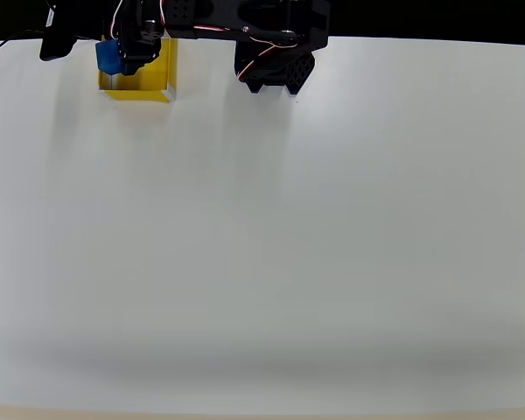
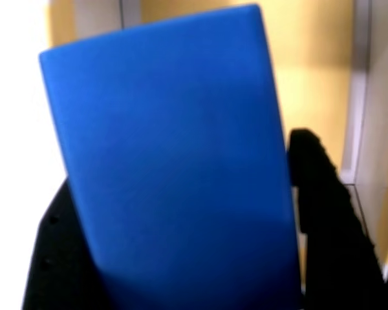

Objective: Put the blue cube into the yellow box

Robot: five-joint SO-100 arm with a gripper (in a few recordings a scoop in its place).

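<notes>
The blue cube (image 1: 108, 58) hangs at the left rim of the yellow box (image 1: 164, 77), at the table's far left corner in the overhead view. My black gripper (image 1: 124, 52) is shut on it from above. Close up in the wrist view, the blue cube (image 2: 168, 161) stands tilted between my dark fingers (image 2: 326, 219), with my gripper (image 2: 181, 213) closed around it. Behind the cube I see the yellow box's floor (image 2: 310, 71) and a thin white wall on the right. Most of the box's inside is hidden by the cube and the arm.
The arm's black base (image 1: 276, 66) with red and white wires sits at the far edge, right of the box. The white table (image 1: 262, 245) stretches wide toward the near edge. A dark strip runs beyond the table's far edge.
</notes>
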